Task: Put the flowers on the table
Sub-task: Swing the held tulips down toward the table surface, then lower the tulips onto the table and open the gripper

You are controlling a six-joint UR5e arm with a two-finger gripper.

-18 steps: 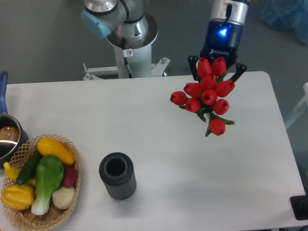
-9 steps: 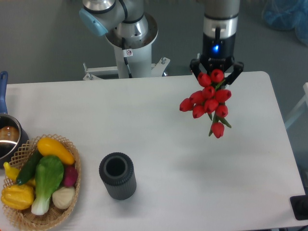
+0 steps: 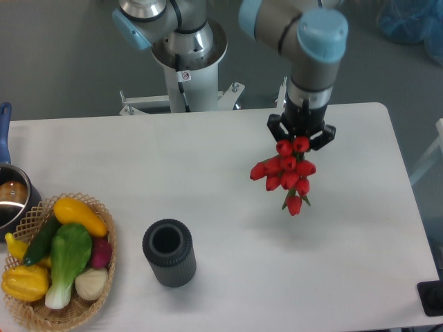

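Note:
The flowers (image 3: 287, 173), a bunch of red tulip buds with short green stems, hang at the right middle of the white table (image 3: 221, 228). My gripper (image 3: 300, 136) is right above them, its dark fingers closed around the top of the bunch. The buds point down and slightly left. The lowest bud is close to the tabletop; I cannot tell whether it touches it.
A dark ribbed cylinder vase (image 3: 169, 252) stands at the front centre-left. A wicker basket (image 3: 59, 266) of green and yellow vegetables sits at the front left. A pot (image 3: 10, 197) is at the left edge. The robot base (image 3: 187, 48) stands behind the table.
The arm has come down and swung left with the flowers. The bunch now sits lower and more toward the table's middle, and the gripper body still shows below the wrist.

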